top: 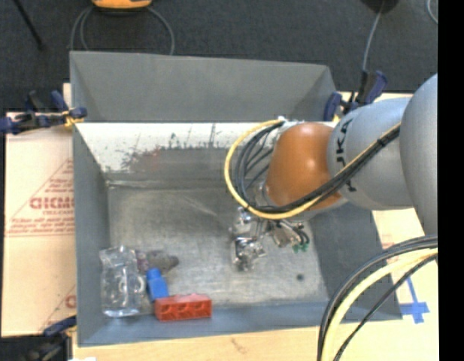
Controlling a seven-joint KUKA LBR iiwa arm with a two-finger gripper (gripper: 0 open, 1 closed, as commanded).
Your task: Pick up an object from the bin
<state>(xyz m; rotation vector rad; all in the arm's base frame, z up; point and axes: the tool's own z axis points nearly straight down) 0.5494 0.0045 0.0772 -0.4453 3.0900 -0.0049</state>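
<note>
gripper (247, 251) over bare bin floor (179, 216) (jaws: cannot tell) | red brick (183, 307), blue piece (156, 284), clear plastic (119, 280) hug lower-left corner, well apart

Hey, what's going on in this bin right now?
A KUKA arm reaches into the grey metal bin from the right, its gripper low over bare floor right of centre. A clear plastic piece, a small blue piece and a red toy brick lie together in the view's lower-left corner, away from it.

Dark, textured floor (239, 21)
</note>
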